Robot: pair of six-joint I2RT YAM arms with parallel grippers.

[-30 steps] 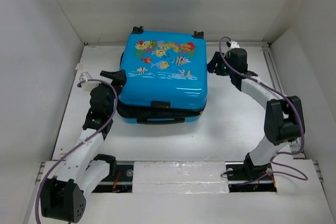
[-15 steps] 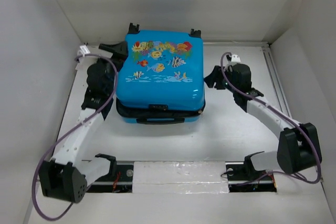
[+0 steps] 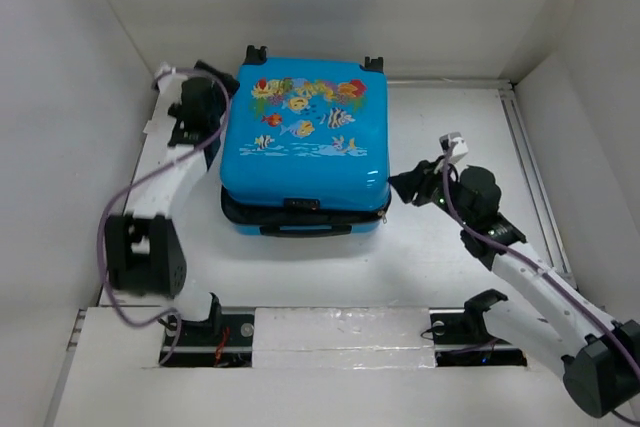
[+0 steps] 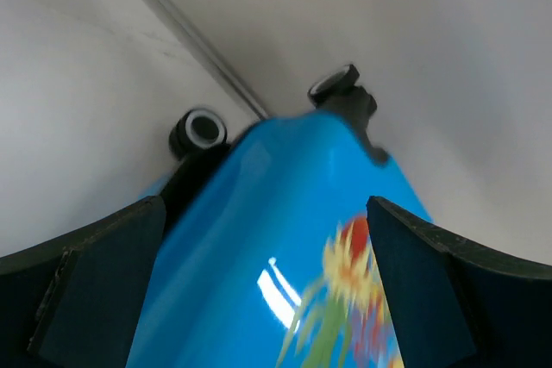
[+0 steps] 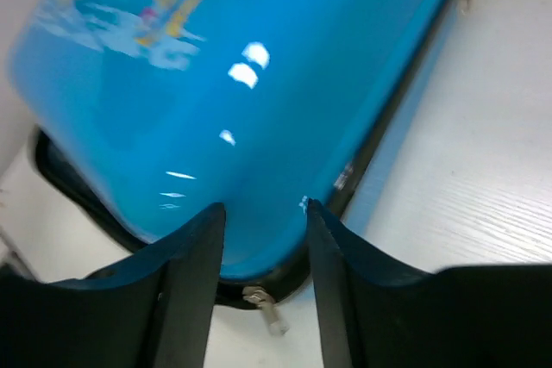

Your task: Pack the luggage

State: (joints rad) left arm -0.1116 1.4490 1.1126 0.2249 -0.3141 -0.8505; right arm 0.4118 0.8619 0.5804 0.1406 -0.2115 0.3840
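The luggage (image 3: 305, 142) is a bright blue hard-shell suitcase with a fish print. It lies flat at the back middle of the table, printed side up, black handle (image 3: 305, 230) facing me. My left gripper (image 3: 220, 87) is open at its far left corner. In the left wrist view the blue shell (image 4: 259, 239) fills the gap between my wide-apart fingers (image 4: 95, 273), with black wheels (image 4: 198, 131) beyond. My right gripper (image 3: 402, 185) is open at the near right corner. In the right wrist view the shell's corner (image 5: 216, 101) sits between my fingertips (image 5: 194, 256), above a metal zipper pull (image 5: 263, 312).
White walls close in the table at the left, back and right. A metal rail (image 3: 528, 162) runs along the right edge. A white taped strip (image 3: 340, 332) crosses the near edge between the arm bases. Bare white table (image 3: 440, 267) lies in front of the suitcase.
My left gripper moved from the suitcase's near left side to its far left corner. My right gripper came back from the far right side to the near right corner. The suitcase shifted slightly left.
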